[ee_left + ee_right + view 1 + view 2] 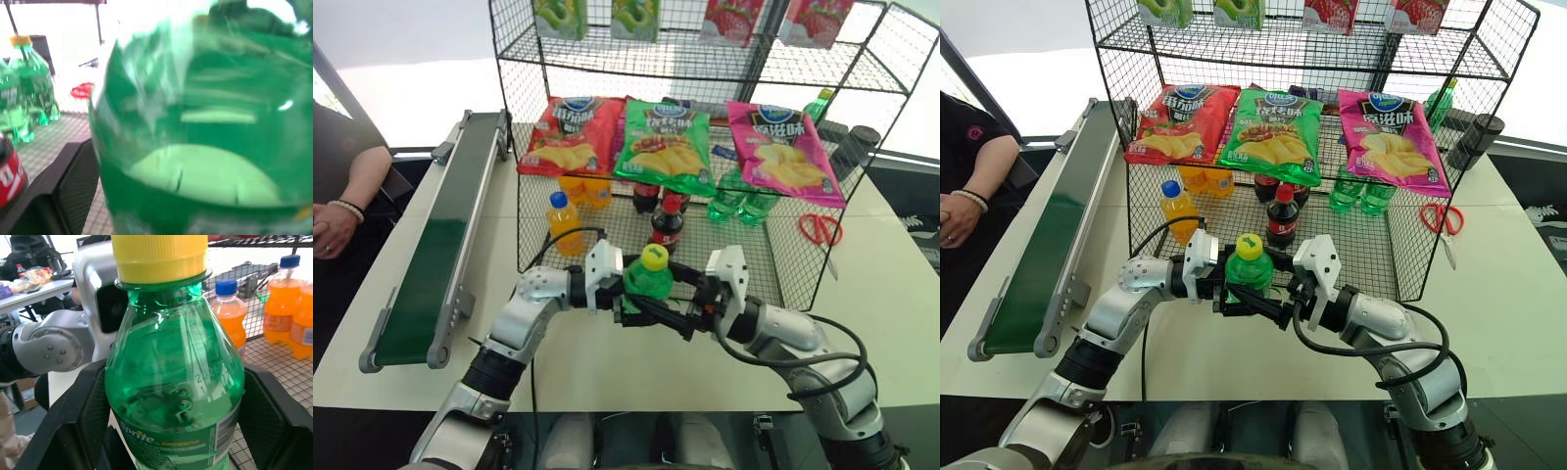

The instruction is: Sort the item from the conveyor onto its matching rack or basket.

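Note:
The item, a green soda bottle with a yellow cap, stands upright in the air in front of the black wire rack, between my two grippers. My right gripper reaches in from the right and is shut on the bottle; in the right wrist view its black fingers press against both sides of the bottle. My left gripper comes in from the left and is open around the bottle's lower part. The dark green conveyor runs along the table's left side with nothing on it.
On the rack's bottom tier stand orange bottles, cola bottles and green bottles. Chip bags hang on the tier above. Red scissors lie right of the rack. A person's arm rests beyond the conveyor.

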{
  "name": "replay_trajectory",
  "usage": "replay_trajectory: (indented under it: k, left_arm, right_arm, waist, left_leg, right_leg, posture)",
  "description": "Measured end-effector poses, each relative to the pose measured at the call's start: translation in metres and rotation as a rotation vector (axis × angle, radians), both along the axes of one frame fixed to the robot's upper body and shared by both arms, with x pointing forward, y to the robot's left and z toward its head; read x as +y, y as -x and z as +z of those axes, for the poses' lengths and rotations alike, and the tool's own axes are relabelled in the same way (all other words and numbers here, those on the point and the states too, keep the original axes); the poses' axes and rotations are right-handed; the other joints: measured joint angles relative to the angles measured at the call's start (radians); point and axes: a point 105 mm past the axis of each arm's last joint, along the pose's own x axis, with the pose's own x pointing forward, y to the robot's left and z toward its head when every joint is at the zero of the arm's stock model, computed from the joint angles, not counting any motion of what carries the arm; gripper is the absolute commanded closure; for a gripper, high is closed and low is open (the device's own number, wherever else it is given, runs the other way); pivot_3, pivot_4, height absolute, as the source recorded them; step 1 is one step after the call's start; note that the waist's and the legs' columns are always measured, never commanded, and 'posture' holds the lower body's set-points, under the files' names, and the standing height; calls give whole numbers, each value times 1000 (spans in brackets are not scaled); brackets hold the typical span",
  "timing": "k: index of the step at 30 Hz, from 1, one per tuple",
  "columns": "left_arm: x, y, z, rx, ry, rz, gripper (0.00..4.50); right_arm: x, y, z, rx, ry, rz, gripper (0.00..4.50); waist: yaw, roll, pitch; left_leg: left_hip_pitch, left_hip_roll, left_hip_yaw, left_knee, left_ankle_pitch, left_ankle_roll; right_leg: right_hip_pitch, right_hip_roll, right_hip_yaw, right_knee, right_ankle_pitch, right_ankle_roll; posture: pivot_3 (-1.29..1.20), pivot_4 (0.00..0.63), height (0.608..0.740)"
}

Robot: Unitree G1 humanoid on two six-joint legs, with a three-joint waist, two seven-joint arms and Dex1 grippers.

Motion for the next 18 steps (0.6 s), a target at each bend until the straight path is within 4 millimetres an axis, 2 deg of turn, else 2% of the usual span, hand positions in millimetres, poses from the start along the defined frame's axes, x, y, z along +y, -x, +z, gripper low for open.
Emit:
replay_trajectory:
  k: [4,8,13,18]
  left_arm:
    - [4,-3,-2,-5,-21,27,112]
    - [26,-5,-17,31,-75,103,112]
    - [43,1,-37,84,-114,162,112]
    - [43,-1,-23,19,-70,206,112]
  right_arm:
    - [-2,-2,0,1,-1,-16,1464]
    - [-15,-12,2,-19,1,-95,1464]
    - [-63,-38,5,-87,43,-349,1464]
    - [-123,-50,-15,-93,90,-652,1464]
  waist:
    - [-1,0,0]
    - [-2,0,0]
    - [5,1,1]
    - [1,1,1]
  left_leg:
    - [0,0,0,0,0,0]
    - [0,0,0,0,0,0]
    - [-1,-1,0,0,0,0]
    - [0,0,0,-1,0,0]
  right_leg:
    - [0,0,0,0,0,0]
    - [0,0,0,0,0,0]
    - [0,-1,0,-1,0,0]
    - [0,-1,0,0,0,0]
  posture:
    - [0,150,724]
    - [0,150,724]
    - [0,150,724]
    - [0,150,724]
